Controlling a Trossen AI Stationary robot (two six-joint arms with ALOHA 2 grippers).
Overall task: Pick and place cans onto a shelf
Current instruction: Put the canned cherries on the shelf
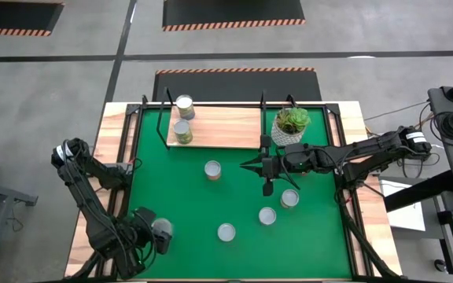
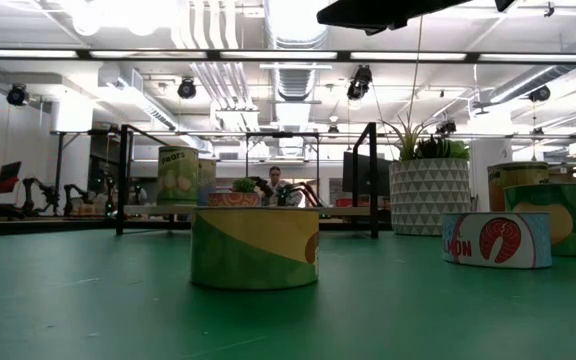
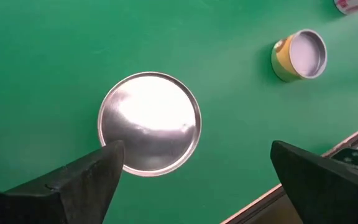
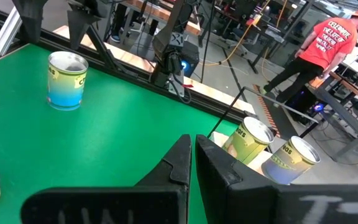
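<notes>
In the high view the left hand [image 1: 160, 234] sits at the lower left of the green mat [image 1: 171, 189], close to the mat's left edge, fingers spread wide over a silver-topped can [image 3: 149, 122] without touching it. The right hand [image 1: 261, 166] hangs over the mat's middle, fingers pressed together and holding nothing. Two cans [image 1: 184, 107] stand on the shelf [image 1: 219, 128] at upper centre, at its left end, and most of the board is bare. A white plant pot [image 1: 291, 124] sits at the shelf's right end. Four more cans lie scattered across the mat's centre and lower right, well apart. The left arm partly hides the worktop's lower left corner.
</notes>
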